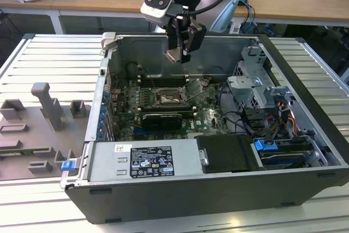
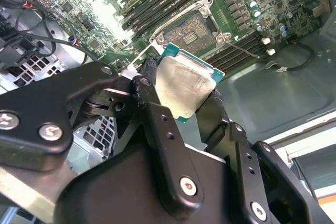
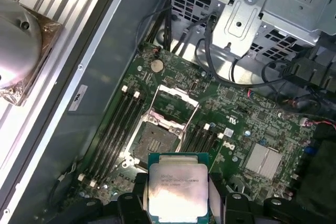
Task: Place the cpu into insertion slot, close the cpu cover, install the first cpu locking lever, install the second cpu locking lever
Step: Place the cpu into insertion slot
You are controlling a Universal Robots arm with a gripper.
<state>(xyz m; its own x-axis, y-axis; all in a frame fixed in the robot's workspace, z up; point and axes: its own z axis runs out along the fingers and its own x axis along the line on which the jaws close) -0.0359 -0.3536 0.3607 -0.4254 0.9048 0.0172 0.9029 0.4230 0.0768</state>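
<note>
Gripper (image 2: 182,92) clamped on the cpu (image 3: 178,188) by opposite edges, aloft at 12 o'clock from the open insertion slot (image 1: 170,100) in the exterior view; chip likely light, stiff, fragile underneath, so edge hold seems right.

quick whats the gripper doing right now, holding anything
Gripper: shut on the cpu, held clear of the empty insertion slot.

clearance | insertion slot (image 3: 156,142) open above; cpu cover (image 3: 178,94) raised beside; memory slots (image 3: 126,124) flanking
</note>
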